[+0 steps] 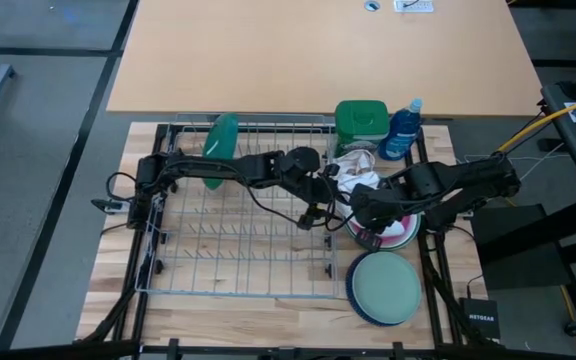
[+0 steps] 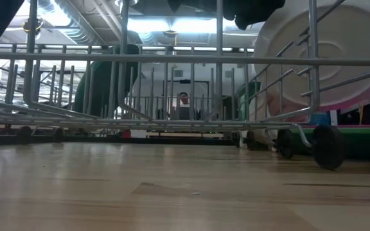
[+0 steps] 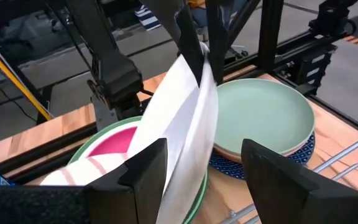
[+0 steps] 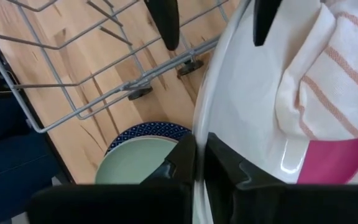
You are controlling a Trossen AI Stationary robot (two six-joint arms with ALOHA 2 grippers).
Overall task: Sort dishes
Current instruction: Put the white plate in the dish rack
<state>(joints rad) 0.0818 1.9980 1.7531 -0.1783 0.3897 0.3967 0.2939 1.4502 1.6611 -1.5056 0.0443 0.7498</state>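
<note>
The right end effector (image 4: 197, 165) is pinched shut on the rim of a white plate (image 4: 253, 106), holding it tilted on edge just beside the wire rack's (image 1: 238, 215) right side, above a light green plate (image 3: 98, 146) with a pink plate (image 3: 114, 142) in it. The left end effector (image 3: 204, 165) hangs there too, fingers half open around the white plate's edge. Nearer the desk's (image 1: 103, 275) front edge a pale green plate (image 1: 388, 283) tops a navy one (image 4: 145, 132); a dark green plate (image 1: 220, 145) stands at the rack's far side.

One dish rack (image 1: 238, 215), one blue bottle (image 1: 402, 130), one green tub (image 1: 360, 124) (square-lidded).
</note>
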